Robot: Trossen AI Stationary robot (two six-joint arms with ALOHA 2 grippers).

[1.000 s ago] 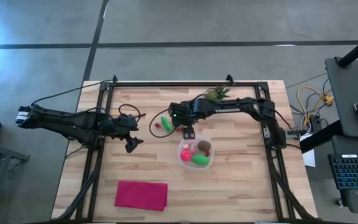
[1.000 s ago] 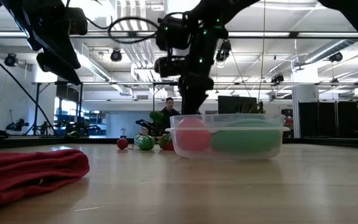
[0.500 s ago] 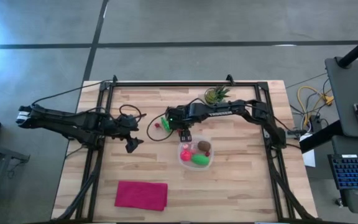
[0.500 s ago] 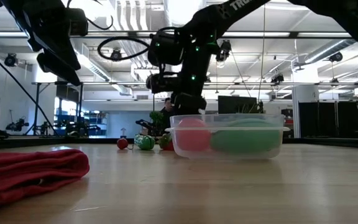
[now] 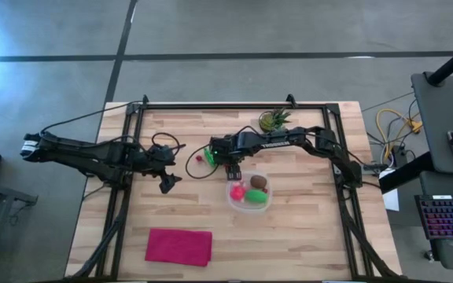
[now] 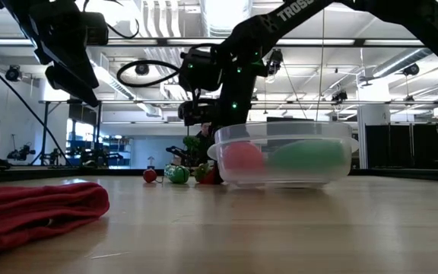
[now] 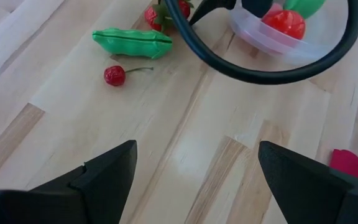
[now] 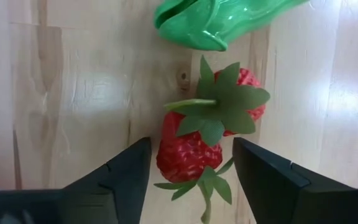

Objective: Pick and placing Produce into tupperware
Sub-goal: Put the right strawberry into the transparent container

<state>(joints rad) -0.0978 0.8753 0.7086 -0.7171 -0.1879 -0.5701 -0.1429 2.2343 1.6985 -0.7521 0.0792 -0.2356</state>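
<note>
A: Step in hand? Tupperware sat mid-tabletop, toward the right edge, holding at least 4 pieces: green, pink, brown, small red.

B: Another pick. Right gripper hung spread over 2 strawberries, nothing gripped, beside the green pea pod. Next, I judged: lower, close on 1.

A: Left gripper?

B: Parked near the left edge, fingers apart, empty. Cherry lay loose.

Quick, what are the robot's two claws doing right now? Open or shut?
Left gripper: open, holding nothing, hovering over bare table.
Right gripper: open, fingers either side of the strawberries, not yet gripping.
</note>
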